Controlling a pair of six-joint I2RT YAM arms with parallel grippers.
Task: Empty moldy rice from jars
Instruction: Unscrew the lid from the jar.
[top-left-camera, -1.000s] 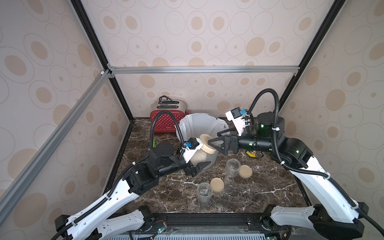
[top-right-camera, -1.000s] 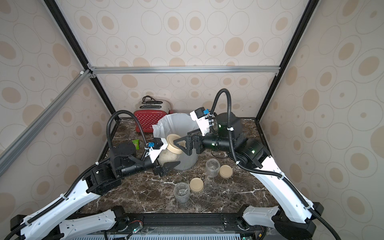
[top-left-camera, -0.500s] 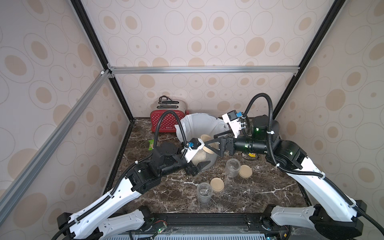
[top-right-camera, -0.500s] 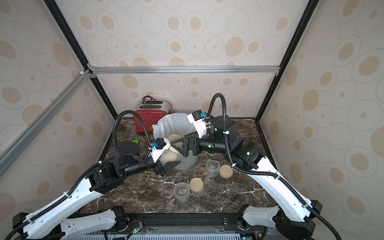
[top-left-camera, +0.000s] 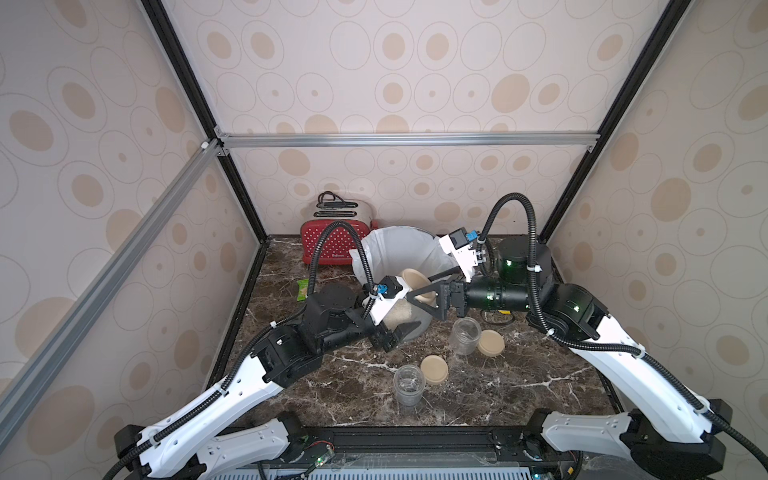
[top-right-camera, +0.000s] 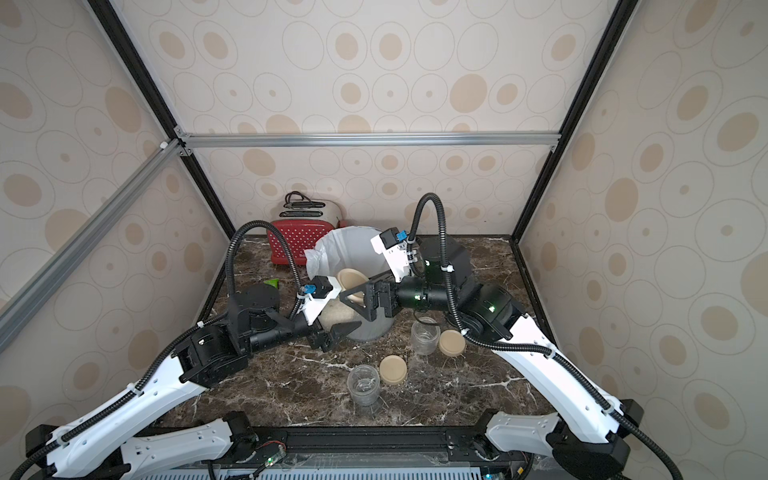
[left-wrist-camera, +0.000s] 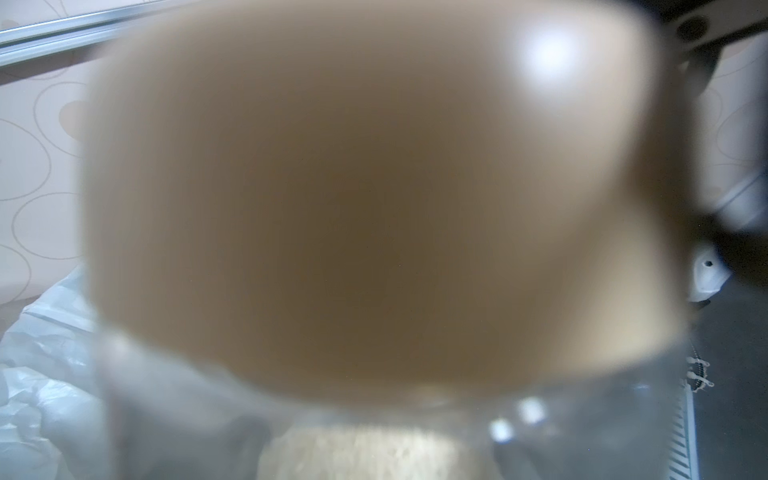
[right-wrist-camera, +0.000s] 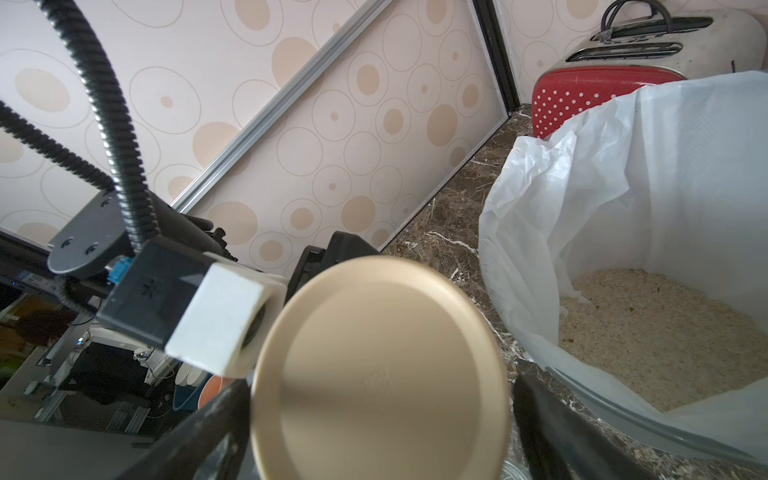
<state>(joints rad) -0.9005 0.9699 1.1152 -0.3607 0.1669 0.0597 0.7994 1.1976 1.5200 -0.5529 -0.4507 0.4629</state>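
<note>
Three jars are in play, one of them full. At far left, a toaster (top-left-camera: 334, 245) stands at the back wall, unused. Next, the left pincer (top-left-camera: 394, 332) grips the full jar (top-left-camera: 398, 318) by its glass body. It holds the jar tilted, with the lid (top-left-camera: 412, 277) turned toward the right arm, presumably so the cap can be twisted off against a firm hold. The jar is kept just beside the bin (top-left-camera: 395, 253), likely so its rice (top-right-camera: 332, 318) has a short way to fall once uncapped. More rice lies inside the liner, seen in the right wrist view. Right of the lid, the right pincer (top-left-camera: 417, 289) is spread wide with one jaw on each side of the lid's rim. Whether they touch it cannot be told. The lid thus sits between these jaws, while the jar body lies beyond them in the left pincer. Toward the right front, two empty jars (top-left-camera: 409, 384) (top-left-camera: 465, 334) stand upright on the counter (top-left-camera: 519, 395). Each has a loose lid (top-left-camera: 434, 369) (top-left-camera: 491, 343) lying just beside it, so they are judged finished.
</note>
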